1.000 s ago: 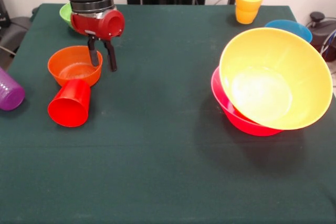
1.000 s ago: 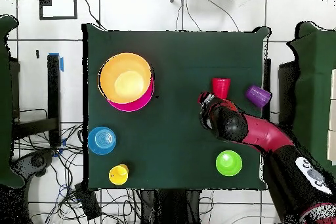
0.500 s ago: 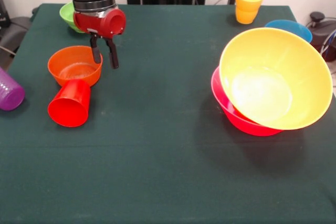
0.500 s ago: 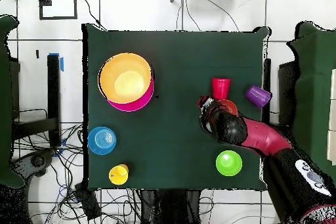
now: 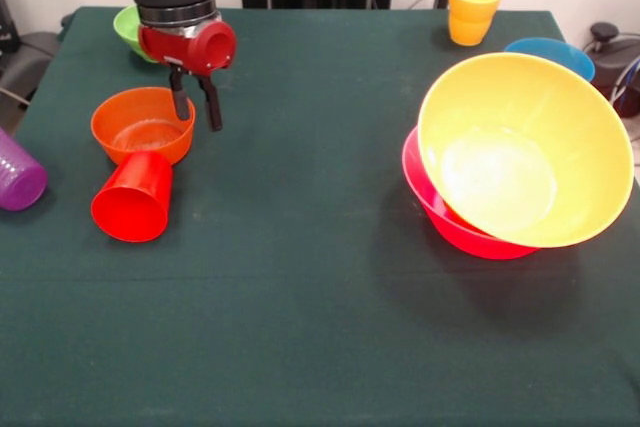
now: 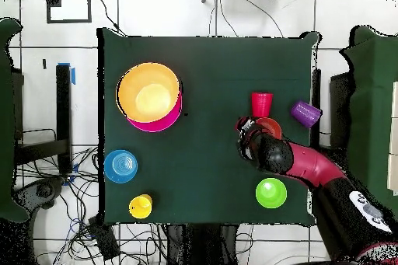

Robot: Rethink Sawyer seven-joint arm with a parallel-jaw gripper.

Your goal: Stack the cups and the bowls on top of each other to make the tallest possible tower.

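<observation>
Green-clothed table [image 5: 300,327] carries scattered cups [image 5: 132,197] and bowls [image 5: 143,123].

Green-clothed table [image 5: 320,347] on white tiled floor [image 6: 233,13] with cables [image 6: 85,223].

We see the gripper [image 5: 196,109] with fingers apart beside the small orange bowl [image 5: 142,124], near the table's [image 5: 300,327] left edge. The red cup [image 5: 133,197] lies tipped against that bowl. The yellow-orange bowl [image 5: 525,150] leans in the pink bowl [image 5: 440,209] toward the right edge.
</observation>
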